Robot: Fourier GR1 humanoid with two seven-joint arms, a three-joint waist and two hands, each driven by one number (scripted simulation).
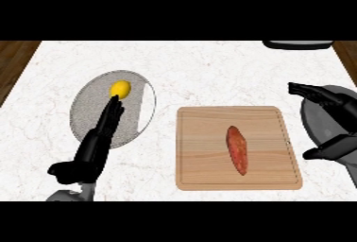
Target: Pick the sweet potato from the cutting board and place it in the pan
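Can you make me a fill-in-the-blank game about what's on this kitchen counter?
1. The sweet potato lies on the wooden ____.
2. The small fruit on the grey plate is coloured ____.
3. The hand stretched out straight over the plate is the robot's ____ hand.
4. The plate sits to the ____ of the cutting board in the head view.

Missing words: cutting board; yellow; left; left.

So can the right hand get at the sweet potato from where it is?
Probably yes: the right hand is open beside the cutting board, and nothing lies between it and the sweet potato.
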